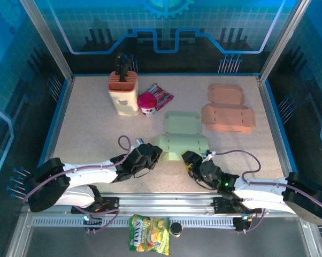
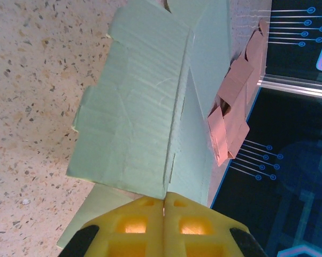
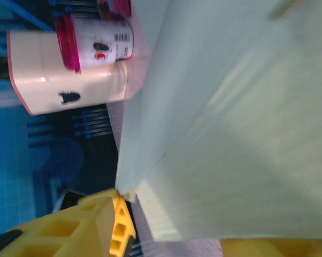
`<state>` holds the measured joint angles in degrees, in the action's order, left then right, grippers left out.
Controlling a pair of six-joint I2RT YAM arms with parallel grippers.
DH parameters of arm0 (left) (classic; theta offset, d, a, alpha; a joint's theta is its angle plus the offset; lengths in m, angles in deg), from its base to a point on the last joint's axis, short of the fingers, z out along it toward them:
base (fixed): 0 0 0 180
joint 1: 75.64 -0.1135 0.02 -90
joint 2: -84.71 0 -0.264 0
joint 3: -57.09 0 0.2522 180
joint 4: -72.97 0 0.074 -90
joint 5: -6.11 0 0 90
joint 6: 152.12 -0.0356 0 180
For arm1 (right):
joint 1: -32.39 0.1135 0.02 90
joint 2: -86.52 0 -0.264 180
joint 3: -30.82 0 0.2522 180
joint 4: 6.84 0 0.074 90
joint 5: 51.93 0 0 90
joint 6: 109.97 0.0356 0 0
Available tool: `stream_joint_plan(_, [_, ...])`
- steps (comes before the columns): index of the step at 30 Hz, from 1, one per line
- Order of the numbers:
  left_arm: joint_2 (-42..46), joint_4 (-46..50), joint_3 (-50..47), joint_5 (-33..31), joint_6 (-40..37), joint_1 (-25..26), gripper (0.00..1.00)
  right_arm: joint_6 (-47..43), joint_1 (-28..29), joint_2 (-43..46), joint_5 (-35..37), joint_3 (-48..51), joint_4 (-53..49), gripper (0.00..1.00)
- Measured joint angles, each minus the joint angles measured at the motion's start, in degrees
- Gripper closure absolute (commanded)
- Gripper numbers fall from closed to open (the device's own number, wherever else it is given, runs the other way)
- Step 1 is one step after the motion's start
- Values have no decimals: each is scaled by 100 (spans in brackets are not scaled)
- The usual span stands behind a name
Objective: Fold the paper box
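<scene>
Holding box [image 1: 182, 142] mid-table by its left flap, left gripper [image 1: 153, 151] pinched shut; right gripper [image 1: 189, 159] half open astride the near edge, gripping nothing. Risks a crooked crease if closed off the fold.

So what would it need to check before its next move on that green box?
1. The left jaws are shut on the green box's flap: ok.
2. The right jaws straddle the box's near edge: ok, the sheet lies between the fingers, not clamped yet.
3. The pink boxes are clear of the green one: cannot tell, they lie right beside it.
4. The cup and beige holder are out of the way: ok, both stand apart, farther back.
</scene>
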<state>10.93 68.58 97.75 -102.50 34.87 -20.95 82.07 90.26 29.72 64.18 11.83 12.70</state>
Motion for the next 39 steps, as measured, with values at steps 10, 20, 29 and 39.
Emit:
stream_joint_plan(10, [-4, -20, 0, -57, 0, 70, 100, -52, -264, 229, -118, -66, -199, 80])
stream_joint_plan(20, [59, 236, 129, -103, -573, 203, 42, -339, -935, 780, -669, -535, -1248, 100])
stream_joint_plan(29, [1683, 2861, 1311, -1130, -2061, 704, 23, -1703, -1668, 1499, -1578, -2627, -3587, 100])
stream_joint_plan(39, [2868, 4848, 1818, -1753, -3034, 704, 23, -2623, -1766, 1561, -2345, -5047, -5836, 100])
